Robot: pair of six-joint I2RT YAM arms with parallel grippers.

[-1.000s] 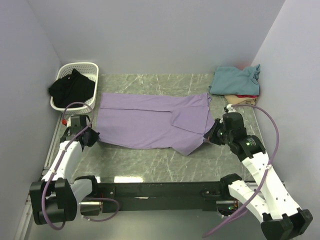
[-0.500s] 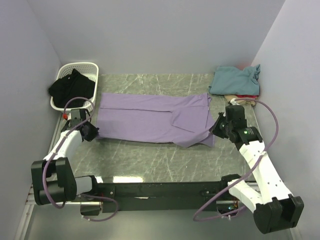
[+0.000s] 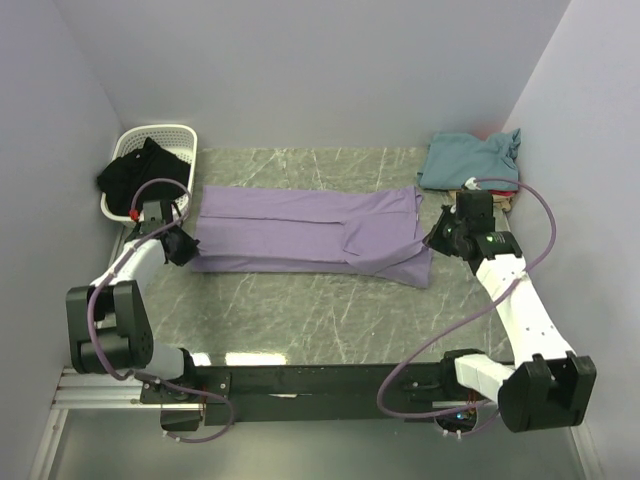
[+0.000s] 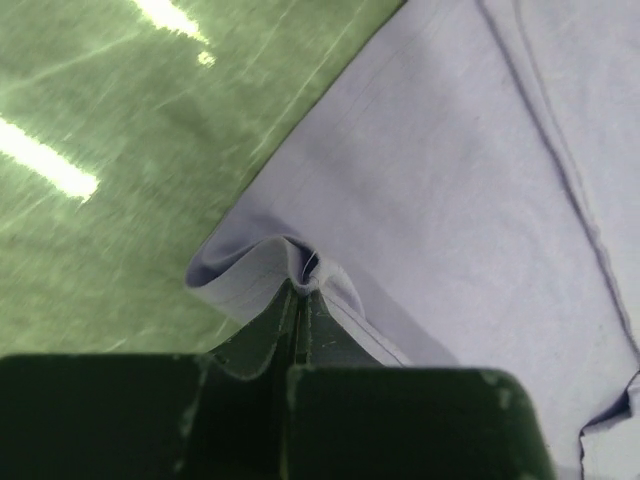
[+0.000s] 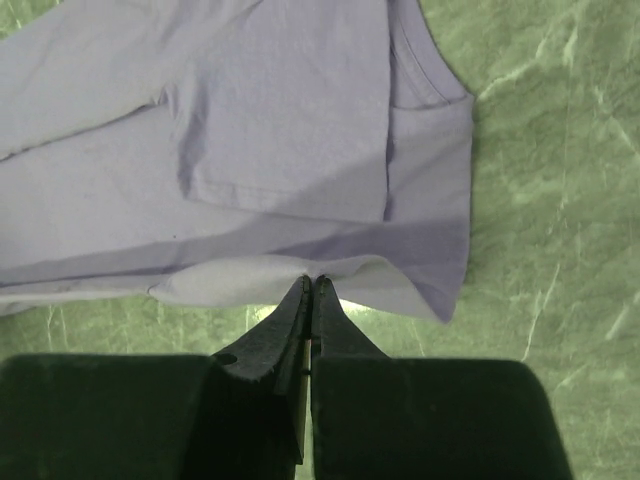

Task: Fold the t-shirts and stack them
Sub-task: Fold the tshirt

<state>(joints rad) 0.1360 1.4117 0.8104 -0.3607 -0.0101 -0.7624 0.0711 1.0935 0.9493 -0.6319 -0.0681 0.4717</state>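
Arms stretched forward and low, my left gripper (image 4: 303, 285) clamped tight on the purple shirt's (image 3: 300, 235) near-left edge, my right gripper (image 5: 311, 282) clamped on its near-right edge. Since a second ago both have carried that near hem away from me, narrowing the shirt into a band across the table (image 3: 320, 310). One purple shirt, one teal shirt (image 3: 470, 160) at the far right corner, one basket (image 3: 160, 132) far left
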